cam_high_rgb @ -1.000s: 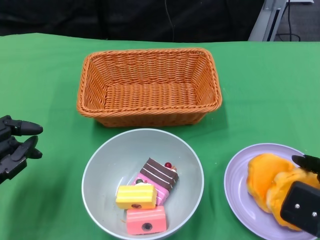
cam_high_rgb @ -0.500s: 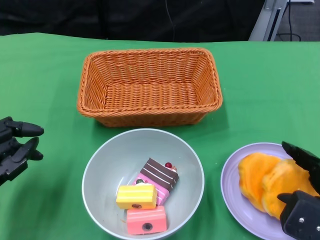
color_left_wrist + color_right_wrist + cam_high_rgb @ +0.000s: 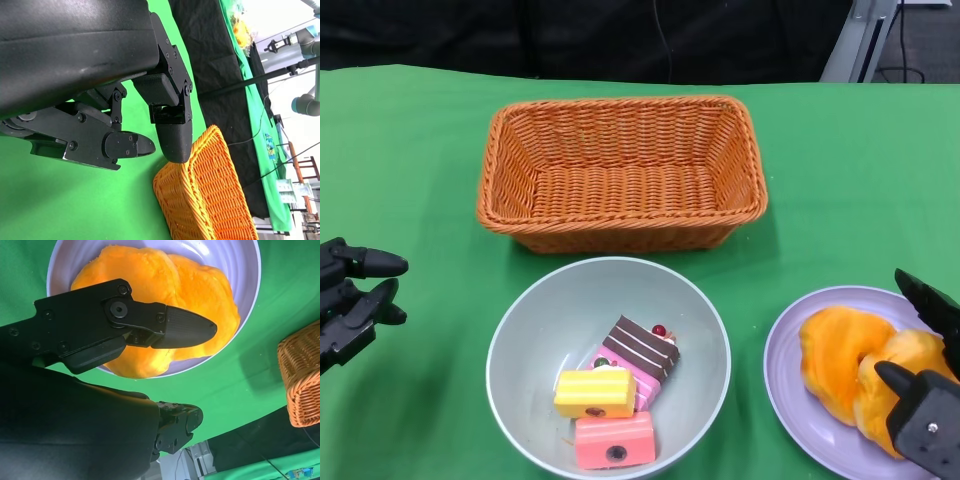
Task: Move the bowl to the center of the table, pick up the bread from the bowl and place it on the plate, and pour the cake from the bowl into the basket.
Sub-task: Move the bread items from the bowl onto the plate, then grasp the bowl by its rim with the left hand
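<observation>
Looking down from the head view, the pale grey-green round bowl (image 3: pixel 608 366) sits on the green-clothed worktop (image 3: pixel 410 170) just in front of the orange woven wicker basket (image 3: pixel 620 172), and it holds three small toy cake pieces (image 3: pixel 616 392), one yellow, one pink and one striped brown and pink. The soft orange bread (image 3: pixel 860 375) already lies on the lilac round plate (image 3: pixel 795 395) to the right of the bowl, so what remains, as I judge it, is the pour. The bowl looks rigid, smooth and light, likely slippery on its wall, so its rim is the sensible place to take hold, on the side away from the basket so it can tip forward; the cakes look loose and light and should slide out readily. The left robot hand (image 3: pixel 350 300) hovers well to the left of the bowl with fingers apart and nothing in them, while the right robot hand (image 3: pixel 925 395) is over the plate's right side. In the right wrist view, that robot hand (image 3: pixel 150 355) has its fingers spread above the bread (image 3: pixel 195 295), holding nothing. In the left wrist view, the left robot hand (image 3: pixel 145 120) shows parted fingers over bare cloth, the basket (image 3: pixel 210 200) beyond.
</observation>
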### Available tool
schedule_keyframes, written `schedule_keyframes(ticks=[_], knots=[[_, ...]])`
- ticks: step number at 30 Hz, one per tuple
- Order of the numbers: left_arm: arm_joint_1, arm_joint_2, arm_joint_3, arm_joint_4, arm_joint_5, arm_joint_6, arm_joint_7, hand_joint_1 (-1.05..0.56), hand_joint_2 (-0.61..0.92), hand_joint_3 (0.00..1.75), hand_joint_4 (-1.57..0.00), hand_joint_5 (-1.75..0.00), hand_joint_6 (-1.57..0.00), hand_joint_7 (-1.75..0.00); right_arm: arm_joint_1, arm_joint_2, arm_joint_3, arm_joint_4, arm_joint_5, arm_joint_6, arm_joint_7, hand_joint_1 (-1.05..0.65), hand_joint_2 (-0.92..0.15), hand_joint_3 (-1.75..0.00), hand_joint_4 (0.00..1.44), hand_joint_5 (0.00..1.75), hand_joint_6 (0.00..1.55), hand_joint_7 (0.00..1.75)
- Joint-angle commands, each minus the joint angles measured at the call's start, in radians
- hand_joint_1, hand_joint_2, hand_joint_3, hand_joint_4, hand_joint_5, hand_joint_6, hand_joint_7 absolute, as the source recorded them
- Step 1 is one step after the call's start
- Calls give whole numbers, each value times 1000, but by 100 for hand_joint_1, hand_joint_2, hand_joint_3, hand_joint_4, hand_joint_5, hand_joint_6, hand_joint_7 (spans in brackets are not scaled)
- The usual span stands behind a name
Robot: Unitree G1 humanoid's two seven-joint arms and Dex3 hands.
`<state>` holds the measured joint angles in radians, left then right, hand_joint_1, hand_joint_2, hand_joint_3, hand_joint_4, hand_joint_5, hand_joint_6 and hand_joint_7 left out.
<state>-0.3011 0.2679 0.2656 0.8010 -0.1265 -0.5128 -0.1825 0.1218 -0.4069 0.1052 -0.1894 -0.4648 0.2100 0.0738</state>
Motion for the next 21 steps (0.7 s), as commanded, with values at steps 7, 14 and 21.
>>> schedule_keyframes(ticks=[7, 14, 21], knots=[[-4, 24, 8, 13, -6, -13, -19, -5, 92, 36, -82, -126, -88, -85, -8, 134, -179, 4, 316, -168, 1, -87, -92, -68, 16, 7, 14, 4], [-10, 25, 10, 29, -10, -30, -32, -4, 92, 37, -82, -126, -88, -85, -16, 215, -225, 13, 437, -291, -11, -89, -92, -58, 25, 9, 22, 4], [-14, 26, 13, 39, -9, -38, -34, -4, 92, 37, -81, -125, -88, -85, -36, 329, -262, 25, 738, -348, 80, -82, -92, -41, 38, 13, 30, 5]])
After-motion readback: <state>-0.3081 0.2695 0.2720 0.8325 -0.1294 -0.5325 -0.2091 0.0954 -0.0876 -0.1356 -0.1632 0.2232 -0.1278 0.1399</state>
